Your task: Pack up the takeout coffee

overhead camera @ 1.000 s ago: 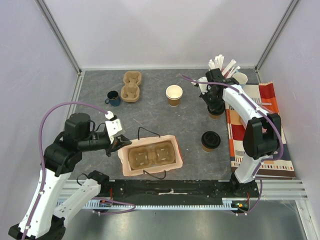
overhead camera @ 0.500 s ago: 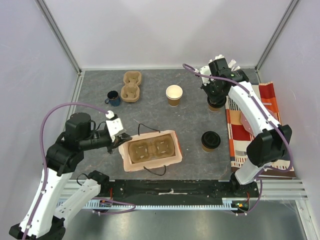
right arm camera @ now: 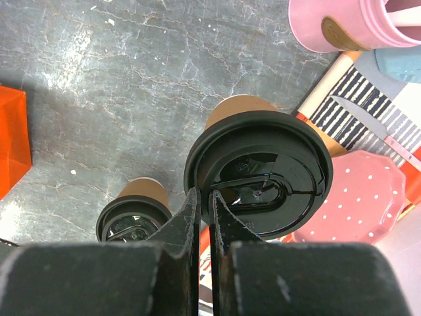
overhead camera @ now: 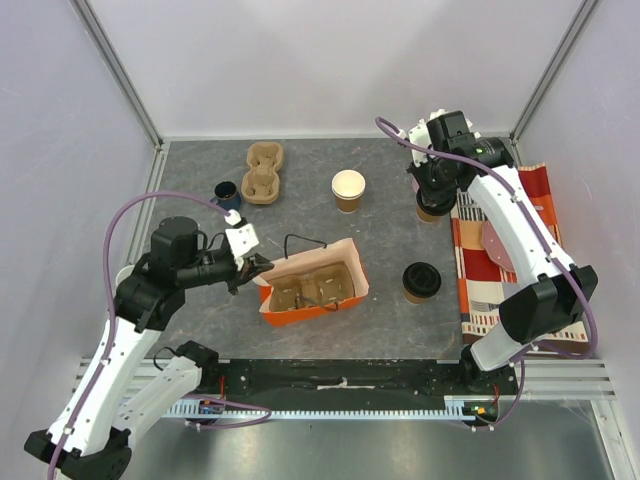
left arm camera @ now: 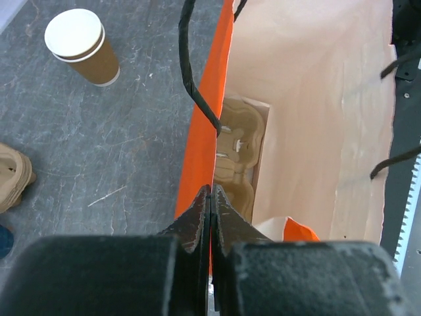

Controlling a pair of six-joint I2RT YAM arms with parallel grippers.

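Tipping, the paper bag (overhead camera: 318, 300) now shows its orange side, where a second ago it stood upright with its pale mouth to the ceiling. The left gripper (left arm camera: 210, 191), fingers pressed together on the bag's near edge, has hauled it toward the middle. The cup carrier (left arm camera: 240, 151) sits inside, and both its wells look empty. (The lidless cup (overhead camera: 348, 190) beyond is no part of this.)

Right of the bag, the free lidded cup (overhead camera: 421, 281) stands untouched. Further right, the right gripper (right arm camera: 205, 194) is clamped on the black lid rim of the held lidded cup (right arm camera: 263, 164), just beside the striped cloth (overhead camera: 545, 185). Its arm has lifted the cup clear of the table over the last second.

So the bag is being held for loading and the first coffee is in hand, but neither cup is packed yet.
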